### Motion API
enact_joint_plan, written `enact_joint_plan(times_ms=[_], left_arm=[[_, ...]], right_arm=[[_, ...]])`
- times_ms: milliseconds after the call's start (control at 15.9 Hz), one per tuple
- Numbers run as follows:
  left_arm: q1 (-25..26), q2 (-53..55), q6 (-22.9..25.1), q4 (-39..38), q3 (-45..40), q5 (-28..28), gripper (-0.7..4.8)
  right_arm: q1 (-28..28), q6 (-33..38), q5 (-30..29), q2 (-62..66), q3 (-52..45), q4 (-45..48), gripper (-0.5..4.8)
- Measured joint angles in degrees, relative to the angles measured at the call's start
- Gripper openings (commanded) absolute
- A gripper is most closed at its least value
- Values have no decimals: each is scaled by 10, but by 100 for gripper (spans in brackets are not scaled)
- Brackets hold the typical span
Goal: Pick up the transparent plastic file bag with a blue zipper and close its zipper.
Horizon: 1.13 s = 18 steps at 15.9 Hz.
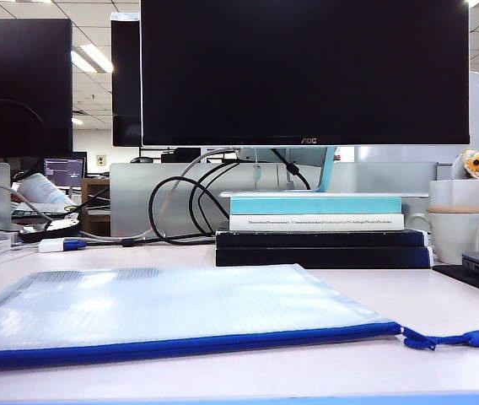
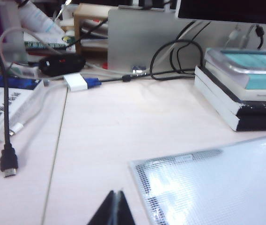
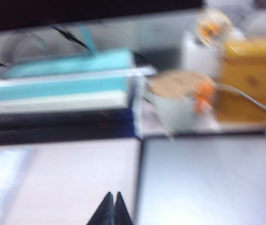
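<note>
The file bag [image 1: 164,304] lies flat on the pale table, a translucent bluish-white meshed pouch. Its dark blue zipper [image 1: 180,346] runs along the near long edge, and the blue cord pull [image 1: 450,340] trails off the bag's right end. In the left wrist view a far corner of the file bag [image 2: 217,187] shows, and my left gripper [image 2: 115,193] hangs shut and empty beside that corner, apart from it. My right gripper [image 3: 112,194] is shut and empty too, over bare table with a grey laptop lid [image 3: 208,178] beside it. Neither gripper shows in the exterior view.
A stack of books [image 1: 320,228] stands behind the bag under a monitor [image 1: 303,72]. Cables [image 1: 180,207] and a white adapter [image 2: 74,82] lie at the back left, with a loose black plug [image 2: 8,164]. Cups [image 1: 459,219] and a yellow box [image 3: 250,79] stand at the right.
</note>
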Motion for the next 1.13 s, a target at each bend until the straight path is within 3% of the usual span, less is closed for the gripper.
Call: enact_joint_plan(times_ms=[188,377,440,502,628,942,1130], left_arm=[[0,0,0,-14,1,-8,-6],[0,0,-1,-83,0,-97,-6],[0,0,-2,-88,0,-106,-5],[0,0,-2,-87,0,-107,-6],[0,0,-29,-74,-1,-123,-6],[-1,0,-25,-13,-24,-67,-6],[-1,0,-16,-7,-25,-68,-5]], right_arm=[[0,39,42,0,0,-19,1],[0,42,42,0,0,-30,1],[0,42,39,0,0,-31,22],[0,42,-10,0,0,-31,22],[0,42,-19,0,0,-33,22],[0,42,-12,0,0,-32,22],[0,42,-12,0,0,-31,22]])
